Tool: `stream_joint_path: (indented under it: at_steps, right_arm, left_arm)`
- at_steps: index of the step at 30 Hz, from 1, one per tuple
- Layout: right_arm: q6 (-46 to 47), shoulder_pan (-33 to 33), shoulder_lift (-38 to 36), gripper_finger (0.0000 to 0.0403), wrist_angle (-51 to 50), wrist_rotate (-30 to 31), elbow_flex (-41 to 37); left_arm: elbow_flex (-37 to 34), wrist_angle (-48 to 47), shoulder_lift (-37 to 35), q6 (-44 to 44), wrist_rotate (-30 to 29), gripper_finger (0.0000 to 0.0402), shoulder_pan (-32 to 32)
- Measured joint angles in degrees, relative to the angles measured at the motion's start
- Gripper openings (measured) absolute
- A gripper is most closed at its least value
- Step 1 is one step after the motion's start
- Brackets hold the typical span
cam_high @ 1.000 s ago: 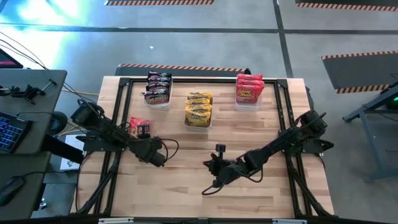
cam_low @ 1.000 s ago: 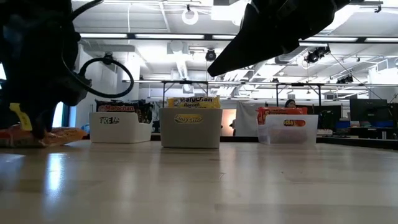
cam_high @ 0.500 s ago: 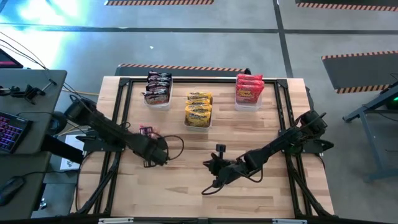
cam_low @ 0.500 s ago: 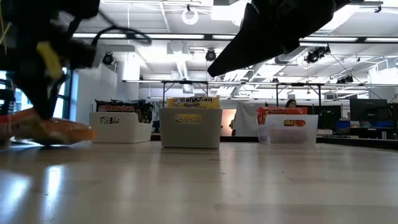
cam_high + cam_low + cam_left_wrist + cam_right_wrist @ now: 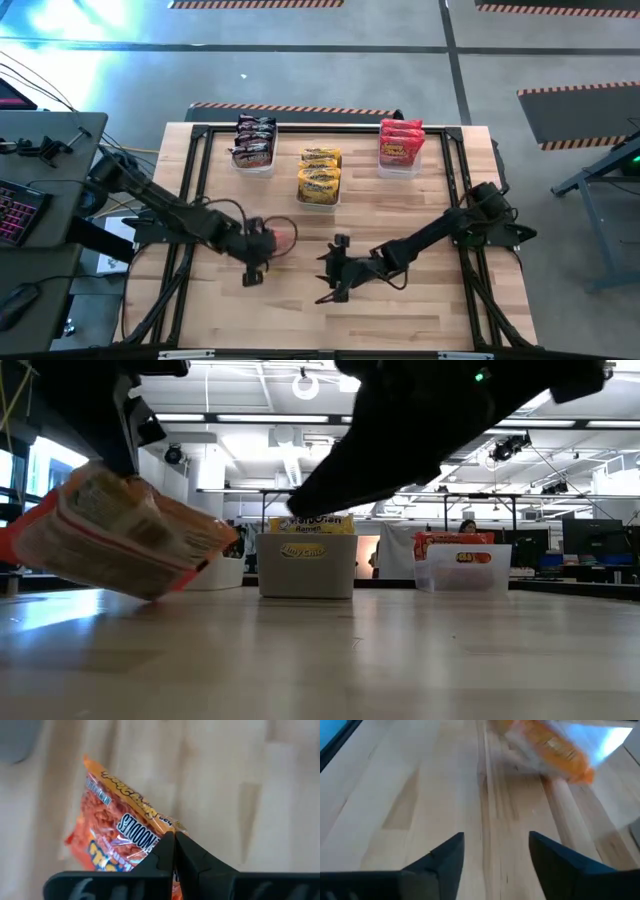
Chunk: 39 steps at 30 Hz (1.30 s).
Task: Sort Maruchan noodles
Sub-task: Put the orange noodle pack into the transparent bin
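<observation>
Two arms share this wide wooden table (image 5: 400,310): my left gripper (image 5: 262,240) holds clamped one red-orange plastic noodle packet (image 5: 112,835) just above mid-table, my right gripper (image 5: 330,270) waits near with fingers apart. I should hand it over gently. Three plastic bins (image 5: 402,165) stand well apart; nothing blocks.

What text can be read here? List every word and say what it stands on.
"Maruchan", partly hidden: on the yellow packets standing in the middle bin.
Seemingly "NOODLE", upside down: on the red-orange packet pinched in the left hand.
Labels on the middle bin and the right bin: too blurred to read.
Packet prints in the high view: too small to read.
</observation>
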Motion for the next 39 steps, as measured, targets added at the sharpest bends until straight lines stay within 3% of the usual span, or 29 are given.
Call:
stream_joint_path:
  at_steps: [7, 11, 16, 21, 26, 31, 35, 39]
  right_arm:
    - [0.2, -1.0, 0.1, 0.0216, 0.6, -0.9, 0.0]
    - [7.1, -1.4, -0.1, 0.0216, 0.4, -2.9, 0.0]
    - [12.4, -2.6, -0.1, 0.0216, -0.4, -5.9, 0.0]
    - [11.6, -3.2, -0.1, 0.0216, -0.1, -6.0, 0.0]
    - [11.5, -3.2, -0.2, 0.0216, -0.1, -6.0, 0.0]
    - [11.5, -2.7, -0.2, 0.0216, -0.5, -5.9, 0.0]
    - [11.5, -2.6, -0.2, 0.0216, -0.5, -5.9, 0.0]
    - [11.5, -2.5, -0.2, 0.0216, -0.4, -5.9, 0.0]
  left_arm:
    - [-0.5, 10.9, 8.8, 4.8, -0.1, 0.0, -5.5]
    - [-0.1, 16.2, 15.1, 7.5, 0.0, 0.0004, -8.4]
    - [2.6, 13.0, 19.0, 3.2, 2.3, 0.0041, -10.0]
    - [4.6, 6.8, 17.0, -4.0, 2.8, 0.0095, -11.3]
    - [3.2, 2.8, 12.2, -15.5, -2.6, 0.0135, -13.4]
    - [-0.6, 1.3, 7.5, -32.7, -11.2, 0.0144, -16.1]
    - [-7.1, 2.4, 4.2, -50.4, -12.3, 0.0141, -16.2]
    - [-14.5, 6.6, 2.2, -60.6, -11.8, 0.0143, -16.2]
